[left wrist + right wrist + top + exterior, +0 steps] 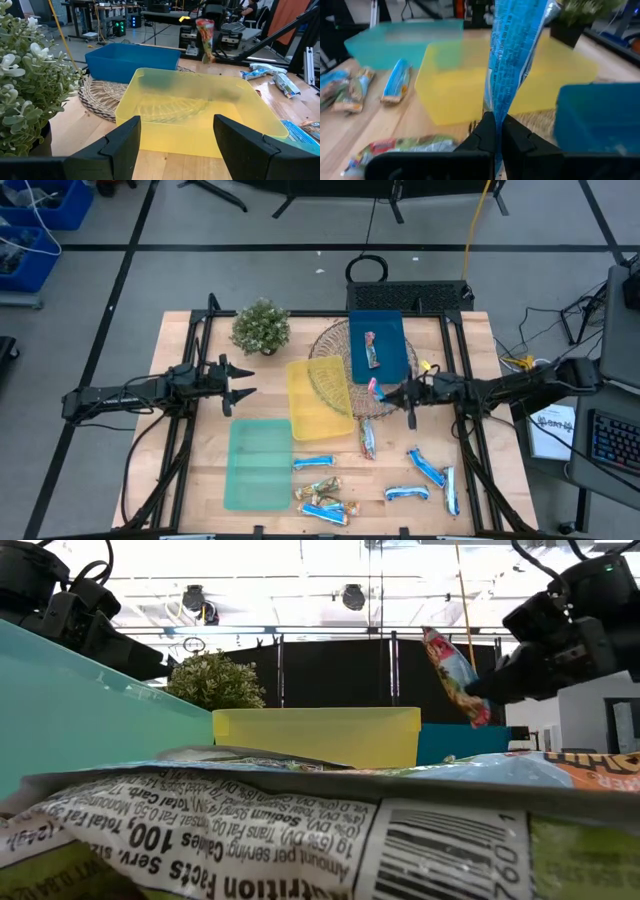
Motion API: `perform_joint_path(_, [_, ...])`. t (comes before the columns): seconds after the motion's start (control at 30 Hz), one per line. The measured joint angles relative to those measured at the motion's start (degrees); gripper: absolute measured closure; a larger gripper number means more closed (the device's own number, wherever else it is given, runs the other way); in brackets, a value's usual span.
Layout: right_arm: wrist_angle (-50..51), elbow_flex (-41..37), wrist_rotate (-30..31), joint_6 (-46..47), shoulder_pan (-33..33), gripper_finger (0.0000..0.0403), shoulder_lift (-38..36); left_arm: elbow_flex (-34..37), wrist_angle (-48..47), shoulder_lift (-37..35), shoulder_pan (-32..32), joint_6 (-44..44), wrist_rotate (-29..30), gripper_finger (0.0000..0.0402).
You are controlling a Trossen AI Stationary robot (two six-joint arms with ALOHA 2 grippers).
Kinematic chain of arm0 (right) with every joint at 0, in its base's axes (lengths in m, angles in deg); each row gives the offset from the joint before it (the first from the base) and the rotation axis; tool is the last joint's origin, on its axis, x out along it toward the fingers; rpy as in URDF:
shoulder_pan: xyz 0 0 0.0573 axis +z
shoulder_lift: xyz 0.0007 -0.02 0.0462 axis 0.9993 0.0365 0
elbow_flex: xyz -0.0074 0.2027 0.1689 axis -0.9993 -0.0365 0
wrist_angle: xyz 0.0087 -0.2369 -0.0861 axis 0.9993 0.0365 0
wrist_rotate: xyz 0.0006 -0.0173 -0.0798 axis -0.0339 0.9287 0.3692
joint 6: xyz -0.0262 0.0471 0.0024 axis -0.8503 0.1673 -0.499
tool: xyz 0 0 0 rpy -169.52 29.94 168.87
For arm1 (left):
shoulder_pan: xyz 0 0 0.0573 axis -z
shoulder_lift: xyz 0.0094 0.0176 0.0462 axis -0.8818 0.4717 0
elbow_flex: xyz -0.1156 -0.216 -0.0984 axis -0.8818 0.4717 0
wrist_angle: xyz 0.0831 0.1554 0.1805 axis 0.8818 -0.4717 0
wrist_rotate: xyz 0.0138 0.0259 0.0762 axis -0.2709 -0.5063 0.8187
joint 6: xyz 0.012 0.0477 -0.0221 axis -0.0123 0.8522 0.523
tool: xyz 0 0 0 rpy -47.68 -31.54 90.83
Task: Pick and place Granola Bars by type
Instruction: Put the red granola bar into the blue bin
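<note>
A wooden table (200, 430) is carrying a potted plant (261, 327), a woven mat (330, 370) and a green tray (258, 464). The blue tray (390, 330) and yellow tray (316, 400) are sitting on the mat (the yellow one partly). Granola bars are lying loose on the boards: blue-and-white ones (428, 467), gold-brown ones (318, 486) and a blue-and-red one (367, 439).
</note>
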Motion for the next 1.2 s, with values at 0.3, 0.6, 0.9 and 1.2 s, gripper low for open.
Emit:
perform_joint_path(0.3, [-4.3,0.5,-1.7,-3.2,-7.5,0.0399,0.0,0.0,0.0,0.0,0.0,0.0,0.0,0.0146])
perform_joint_path(0.6, [-3.6,4.8,-2.5,-5.8,-15.1,0.0399,0.0,0.0,0.0,0.0,0.0,0.0,0.0,0.0146])
perform_joint_path(0.9, [5.6,9.3,-7.4,-5.5,-23.2,0.0400,0.0,0.0,0.0,0.0,0.0,0.0,0.0,0.0146])
perform_joint_path(1.2, [21.8,17.9,-7.7,-5.0,-25.8,0.0401,0.0,0.0,0.0,0.0,0.0,0.0,0.0,0.0146])
